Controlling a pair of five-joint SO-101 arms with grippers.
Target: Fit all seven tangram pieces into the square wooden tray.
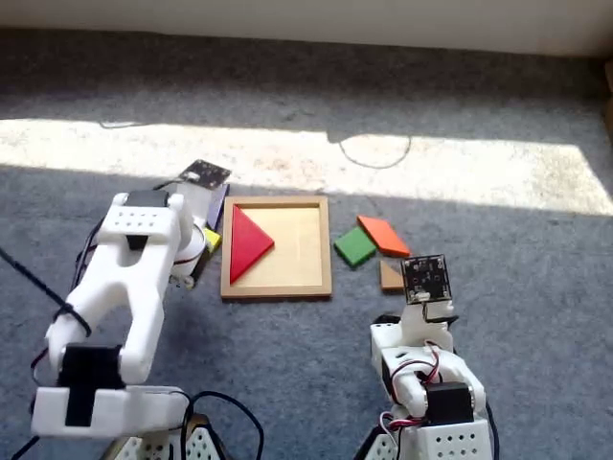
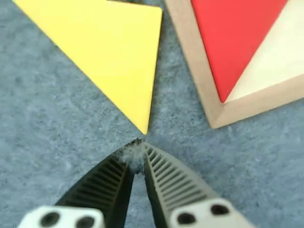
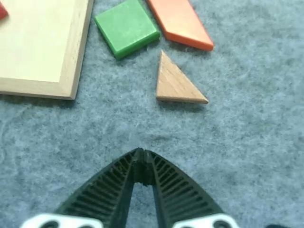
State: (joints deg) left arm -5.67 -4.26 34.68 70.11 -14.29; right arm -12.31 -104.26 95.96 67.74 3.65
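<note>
Grey carpet [image 2: 42, 142] bears yellow triangle [image 2: 114, 52] just beyond left gripper [image 2: 136, 157].

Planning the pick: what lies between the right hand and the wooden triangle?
Bare carpet alone separates right hand and triangle, per the right wrist view.

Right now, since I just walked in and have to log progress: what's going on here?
Two arms are partway through a tangram. Only the red triangle lies in the wooden tray. The left gripper, shut and empty, sits just short of a corner of the yellow triangle beside the tray. The right gripper, also shut and empty, is near the small wooden triangle; the green square and orange parallelogram lie beyond it.
</note>
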